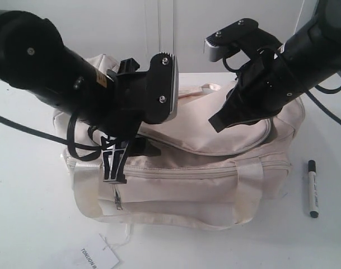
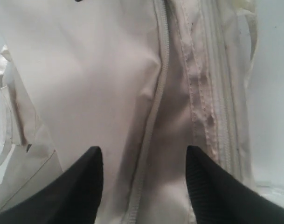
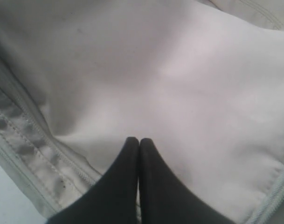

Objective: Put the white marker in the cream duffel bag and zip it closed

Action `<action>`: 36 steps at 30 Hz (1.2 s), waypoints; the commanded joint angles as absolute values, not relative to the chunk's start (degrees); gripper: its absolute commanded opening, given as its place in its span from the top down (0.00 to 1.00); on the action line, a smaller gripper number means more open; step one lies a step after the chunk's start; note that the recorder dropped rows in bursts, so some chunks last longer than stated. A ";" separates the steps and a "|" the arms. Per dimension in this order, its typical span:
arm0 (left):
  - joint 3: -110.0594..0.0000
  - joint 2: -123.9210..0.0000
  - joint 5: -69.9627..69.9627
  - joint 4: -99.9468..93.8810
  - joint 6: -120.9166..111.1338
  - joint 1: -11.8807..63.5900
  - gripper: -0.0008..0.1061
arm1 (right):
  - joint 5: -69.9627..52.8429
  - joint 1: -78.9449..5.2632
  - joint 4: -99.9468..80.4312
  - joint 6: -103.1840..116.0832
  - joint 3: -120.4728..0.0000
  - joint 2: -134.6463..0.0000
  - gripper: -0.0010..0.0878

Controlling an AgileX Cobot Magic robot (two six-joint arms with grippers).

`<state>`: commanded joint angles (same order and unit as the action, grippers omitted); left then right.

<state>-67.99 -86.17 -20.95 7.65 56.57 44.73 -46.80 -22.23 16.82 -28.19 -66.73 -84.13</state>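
Tag (image 1: 98,259) of paper lies nearest on the white table (image 1: 24,224), just in front of the cream duffel bag (image 1: 204,185). Right of the bag the white marker (image 1: 312,188) lies on the table (outside the bag, cap pointing away). Over the bag's left end the left gripper (image 2: 144,154) hangs, jaws wide apart and empty, an open zipper's edge running between them. Farther back, the right gripper (image 3: 139,140) is above the bag's top panel, jaws pressed together on nothing visible.

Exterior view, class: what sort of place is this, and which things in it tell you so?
Probably a robot lab or test bench: a black left arm and right arm reach over a plain white table with staged props, a cream duffel bag and a white marker.
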 joint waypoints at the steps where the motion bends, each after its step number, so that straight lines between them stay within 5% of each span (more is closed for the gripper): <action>1: -67.99 -86.29 -20.35 7.54 56.57 44.73 0.45 | -46.80 -22.23 16.82 -28.19 -66.73 -84.13 0.99; 22: -67.88 -86.42 -25.38 -0.51 56.13 44.65 0.45 | -47.62 -22.23 16.82 -28.19 -66.73 -84.13 0.99; 36: -67.75 -88.29 -14.03 -3.50 56.13 44.65 0.45 | -48.34 -22.23 16.82 -28.19 -66.73 -84.13 0.99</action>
